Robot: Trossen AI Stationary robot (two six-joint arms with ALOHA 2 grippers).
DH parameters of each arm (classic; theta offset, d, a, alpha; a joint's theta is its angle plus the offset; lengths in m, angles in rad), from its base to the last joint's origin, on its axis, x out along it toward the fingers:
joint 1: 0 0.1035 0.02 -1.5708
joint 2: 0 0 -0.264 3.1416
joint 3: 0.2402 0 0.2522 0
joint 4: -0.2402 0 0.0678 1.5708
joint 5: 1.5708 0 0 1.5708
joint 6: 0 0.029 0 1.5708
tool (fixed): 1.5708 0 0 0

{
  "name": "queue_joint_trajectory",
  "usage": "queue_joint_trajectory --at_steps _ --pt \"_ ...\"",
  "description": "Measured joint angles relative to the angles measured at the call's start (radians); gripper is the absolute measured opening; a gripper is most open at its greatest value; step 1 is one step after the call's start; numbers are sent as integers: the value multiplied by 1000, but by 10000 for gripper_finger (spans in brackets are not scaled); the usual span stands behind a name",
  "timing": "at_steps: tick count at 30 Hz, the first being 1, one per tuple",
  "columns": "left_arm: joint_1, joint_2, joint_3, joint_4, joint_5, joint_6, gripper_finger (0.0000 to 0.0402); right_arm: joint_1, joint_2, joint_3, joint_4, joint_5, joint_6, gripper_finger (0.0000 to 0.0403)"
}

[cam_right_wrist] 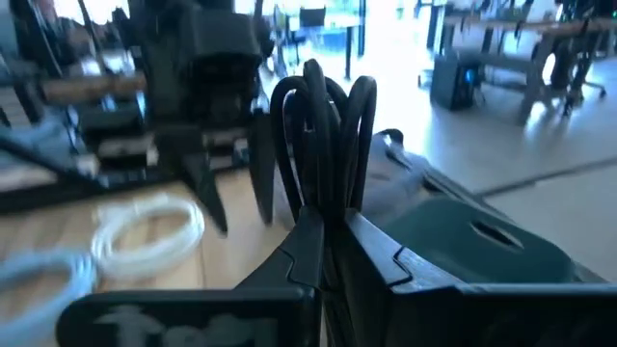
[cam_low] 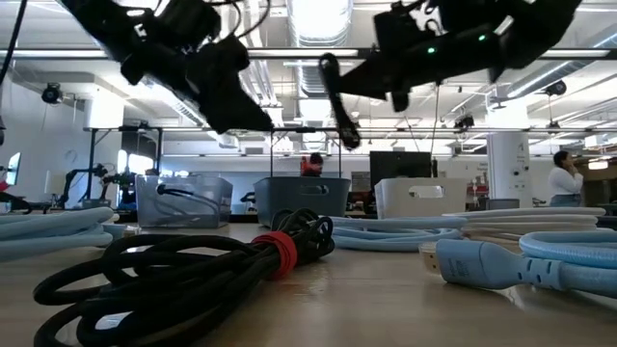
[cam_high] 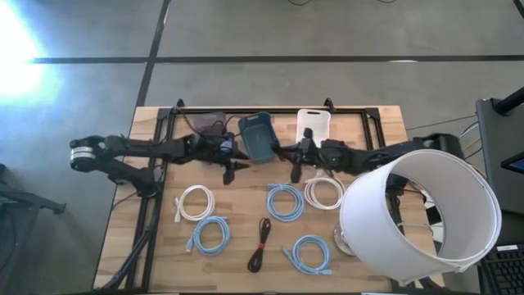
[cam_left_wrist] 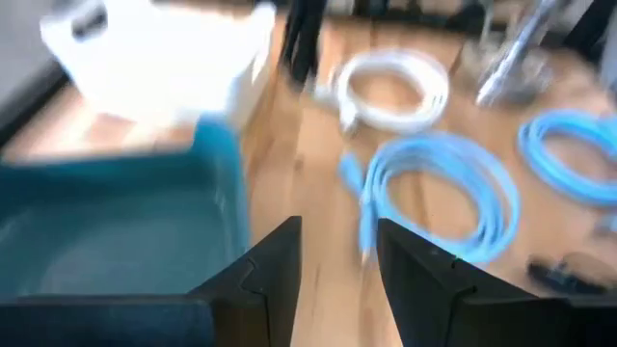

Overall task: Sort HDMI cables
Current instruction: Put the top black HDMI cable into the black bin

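Black HDMI cable (cam_right_wrist: 323, 145) is pinched between the right gripper's (cam_right_wrist: 333, 236) fingers; left fingers (cam_left_wrist: 280, 260) stand narrowly apart.

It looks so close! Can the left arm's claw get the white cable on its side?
Probably yes. The left claw hangs open and empty above the table near that white cable, with bare wood between them. The right claw, shut on a black cable, is off to the other side.

No text, label, brand or number legible in any view; pale marks on the right gripper (cam_right_wrist: 333, 253) body too blurred to read.
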Motion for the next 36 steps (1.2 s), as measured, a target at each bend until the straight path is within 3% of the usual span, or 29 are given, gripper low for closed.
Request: queue_joint_trajectory --at_steps 6,14,21,29,36 --pt "-14 0 -108 299 -16 -45 140 -3 217 114 144 -8 37 20" --pt "-13 0 -166 347 -69 -56 140 -6 410 325 102 -46 71 20" --pt "-15 1 -192 347 -165 -64 134 -14 426 433 -132 -51 86 20" --pt "-12 0 -214 328 -191 -169 119 -14 394 448 -159 -72 63 20" --pt "-11 -3 -219 370 -202 -159 117 -6 366 440 -232 -68 73 20"
